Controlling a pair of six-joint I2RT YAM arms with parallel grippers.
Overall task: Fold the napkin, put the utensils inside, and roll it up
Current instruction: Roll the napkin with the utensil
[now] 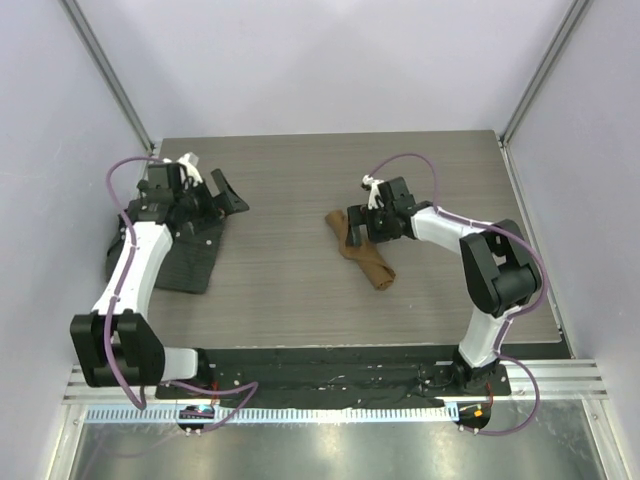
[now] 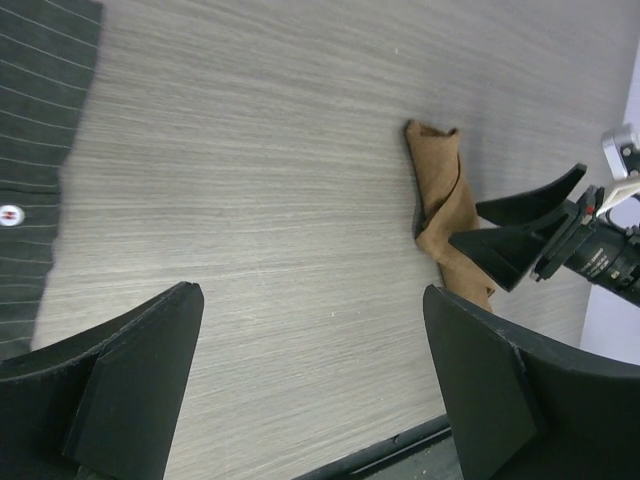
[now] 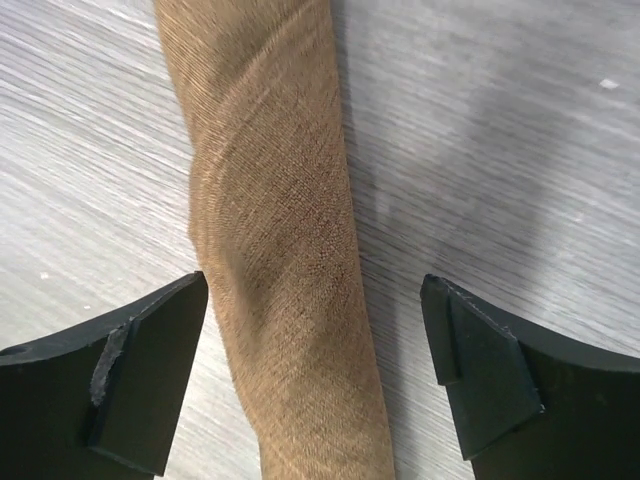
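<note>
Bench (image 1: 300, 300): grey wood; your rolled napkin (image 1: 362, 250) toward 3 o'clock.
Right end effector (image 3: 315, 300): released, straddling the napkin.
Left end effector (image 2: 312, 320): released, at 10 o'clock.

**Cloth:** one tan-brown woven cloth napkin (image 1: 372, 262), rolled into a slim bundle, centre right of the top view.

**Mats:** one dark grey-black striped textured mat (image 1: 190, 265), left of frame. It bears one small round white-and-red dot (image 2: 10, 212), possibly a snap, too small to tell.

**Arms:** two white-and-black jointed robot arms, the left arm (image 1: 140, 265) and the right arm (image 1: 470, 240).

**Grippers:** two black two-finger grippers, the left gripper (image 1: 228, 197) and the right gripper (image 1: 356, 230). Each has its two fingers spread apart, four fingers in all.

**Tables:** one grey wood-grain table (image 1: 300, 300).
</note>
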